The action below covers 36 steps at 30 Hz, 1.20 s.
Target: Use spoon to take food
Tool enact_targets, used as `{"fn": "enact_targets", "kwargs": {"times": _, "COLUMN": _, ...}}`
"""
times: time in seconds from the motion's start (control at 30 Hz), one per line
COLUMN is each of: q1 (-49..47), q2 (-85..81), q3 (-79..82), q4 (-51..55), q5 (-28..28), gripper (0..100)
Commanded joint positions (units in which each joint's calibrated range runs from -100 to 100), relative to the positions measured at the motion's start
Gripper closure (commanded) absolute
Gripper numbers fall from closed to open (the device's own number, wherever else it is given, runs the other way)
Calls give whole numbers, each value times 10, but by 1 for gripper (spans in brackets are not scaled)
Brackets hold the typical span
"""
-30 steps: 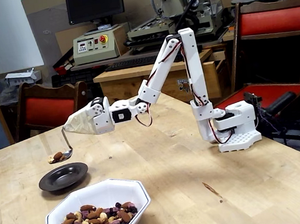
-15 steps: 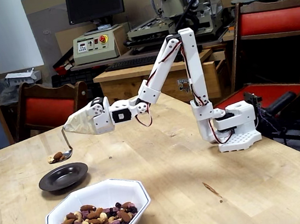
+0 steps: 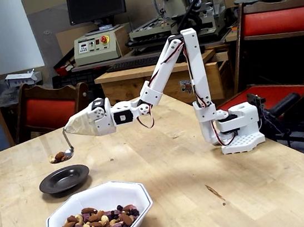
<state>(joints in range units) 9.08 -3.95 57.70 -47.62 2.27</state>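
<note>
Spoon hangs off the pincer, loaded with food, hovering just above the dark plate on the desk.

This is a workshop or maker-space. Along the back wall, from about 11 to 1 o'clock, stands benchtop machinery: a grey control box with a red emergency-stop button, a dark monitor above it, and a small milling machine with cables beside it. A black keyboard lies on a wooden workbench below them. Red-cushioned wooden chairs stand at 9 and 3 o'clock around the scuffed wooden desk, which carries a small white robot arm.
</note>
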Motion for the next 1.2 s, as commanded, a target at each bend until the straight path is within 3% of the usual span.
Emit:
{"fn": "enact_targets", "kwargs": {"times": 0.0, "q1": 6, "q2": -8, "q3": -30, "q4": -15, "q5": 13, "gripper": 96}}
{"fn": "enact_targets", "kwargs": {"times": 0.27, "q1": 6, "q2": -7, "q3": -29, "q4": -12, "q5": 19, "gripper": 96}}
{"fn": "enact_targets", "kwargs": {"times": 0.6, "q1": 2, "q2": -7, "q3": -29, "q4": -15, "q5": 103, "gripper": 96}}
{"fn": "enact_targets", "kwargs": {"times": 1.17, "q1": 0, "q2": -13, "q3": 61, "q4": -15, "q5": 158, "gripper": 96}}
